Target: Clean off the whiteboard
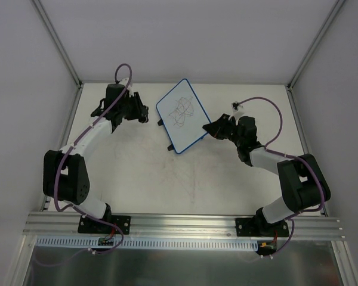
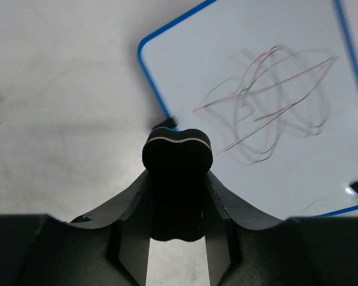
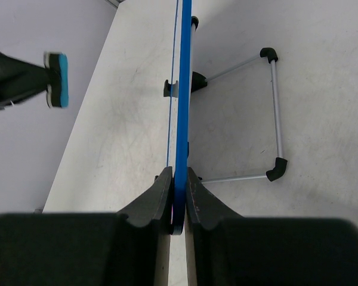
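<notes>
- White table [image 1: 167,179].
- Whiteboard [image 1: 180,116]: propped tilted on a wire stand [image 3: 275,113] at the table's far middle. It has a blue rim and faint dark scribbles [image 2: 268,101]. Likely light, stiff and slick-faced, so best held by the rim.
- Right gripper [image 3: 179,179]: clamped on the whiteboard's rim.
- Left gripper [image 2: 178,196]: clamped on a black eraser [image 2: 178,149], near the whiteboard.
</notes>
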